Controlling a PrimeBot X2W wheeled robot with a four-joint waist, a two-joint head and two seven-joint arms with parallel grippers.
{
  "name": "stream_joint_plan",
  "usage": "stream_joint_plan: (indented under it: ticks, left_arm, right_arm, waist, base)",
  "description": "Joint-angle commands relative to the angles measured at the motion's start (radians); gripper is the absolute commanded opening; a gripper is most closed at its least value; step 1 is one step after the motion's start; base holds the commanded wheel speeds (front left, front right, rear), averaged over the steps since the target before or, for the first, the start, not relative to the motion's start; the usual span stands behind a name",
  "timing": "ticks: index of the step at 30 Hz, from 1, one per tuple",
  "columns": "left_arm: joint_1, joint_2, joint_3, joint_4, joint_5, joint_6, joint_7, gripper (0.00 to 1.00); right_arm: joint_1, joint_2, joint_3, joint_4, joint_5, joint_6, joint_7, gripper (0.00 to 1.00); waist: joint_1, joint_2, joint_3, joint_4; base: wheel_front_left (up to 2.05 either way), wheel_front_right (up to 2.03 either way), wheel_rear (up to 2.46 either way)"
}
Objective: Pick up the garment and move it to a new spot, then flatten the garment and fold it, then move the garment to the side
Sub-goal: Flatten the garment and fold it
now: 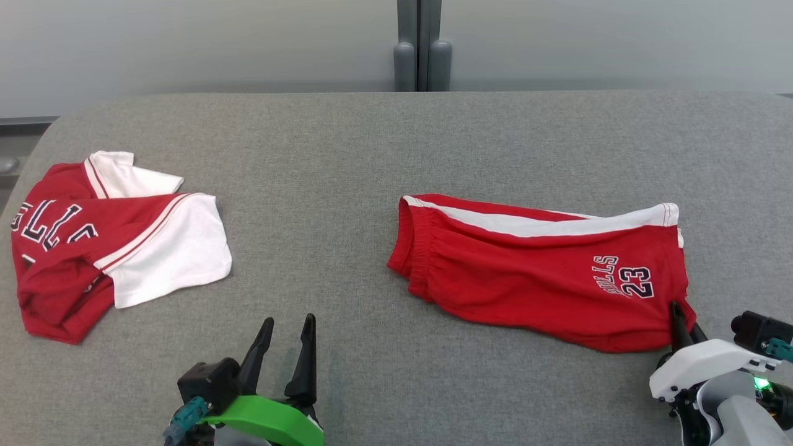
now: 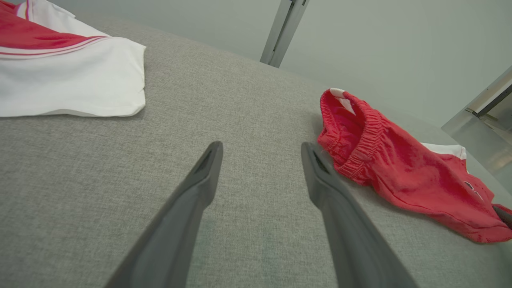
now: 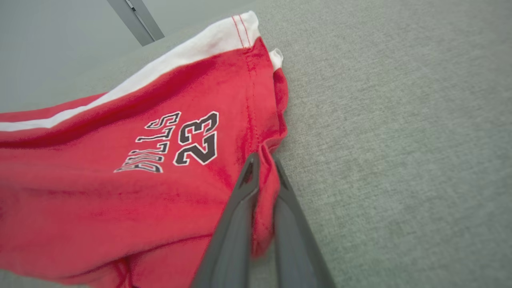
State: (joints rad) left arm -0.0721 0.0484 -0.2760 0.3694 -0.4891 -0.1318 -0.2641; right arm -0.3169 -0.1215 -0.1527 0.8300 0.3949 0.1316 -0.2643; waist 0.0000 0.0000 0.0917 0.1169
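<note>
Nearest the robot, the left end effector (image 1: 288, 319) sits low at the front edge of the desk (image 1: 372, 155), its two dark fingers pointing away from the robot and standing wide apart with nothing between them. In the left wrist view the bare grey cloth of the desk shows in the gap between them.

At the near right, the pale right forearm reaches forward. The right end effector (image 1: 676, 306) has its fingers drawn together and clamped on the garment (image 1: 526, 272). In the right wrist view a fold of red fabric is pinched between the two fingers at the corner of a leg hem.

The desk is covered in grey woven fabric and has rounded far corners.

The garment is a pair of red shorts lying flat on the right half of the desk. The elastic waistband (image 1: 412, 254) points to the robot's left and the leg hem to the right. A white band runs along its far edge, and the dark lettering (image 1: 626, 279) sits near the gripped corner. The waistband lies well apart from the left end effector, further out and to its right.

A red and white shirt (image 1: 93, 248) lies bunched at the desk's left edge, apart from both arms.

Beyond the desk stands a plain pale wall (image 1: 186, 43) with a grey post (image 1: 421, 56) at its middle.
</note>
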Motion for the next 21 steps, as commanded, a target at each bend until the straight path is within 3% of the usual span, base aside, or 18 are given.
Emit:
stream_joint_plan:
  ticks: [1, 6, 10, 21]
  left_arm:
    - [0.011, 0.004, -0.004, -0.002, 0.001, 0.003, 0.0, 1.0]
    - [0.007, 0.004, -0.009, 0.005, 0.002, 0.003, 0.0, 1.0]
    - [0.006, 0.004, -0.014, 0.012, 0.001, 0.003, 0.0, 1.0]
    - [-0.001, 0.004, -0.025, 0.021, 0.0, 0.005, 0.0, 1.0]
  right_arm:
    - [0.002, -0.001, -0.008, -0.02, -0.006, -0.002, 0.0, 0.0]
    - [-0.042, 0.019, 0.018, -0.118, -0.017, -0.002, 0.0, 0.0]
    - [-0.076, 0.044, 0.114, -0.207, -0.004, -0.002, 0.0, 0.0]
    - [-0.18, 0.067, 0.536, -0.23, 0.14, -0.002, 0.0, 0.0]
  waist:
    - [0.0, 0.0, -0.001, 0.004]
    - [0.0, 0.0, 0.002, 0.017]
    - [0.0, 0.0, -0.006, 0.034]
    - [0.0, 0.0, -0.022, 0.117]
  base:
    - [0.0, 0.0, 0.0]
    - [0.0, 0.0, 0.0]
    - [0.0, 0.0, 0.0]
    - [0.0, 0.0, 0.0]
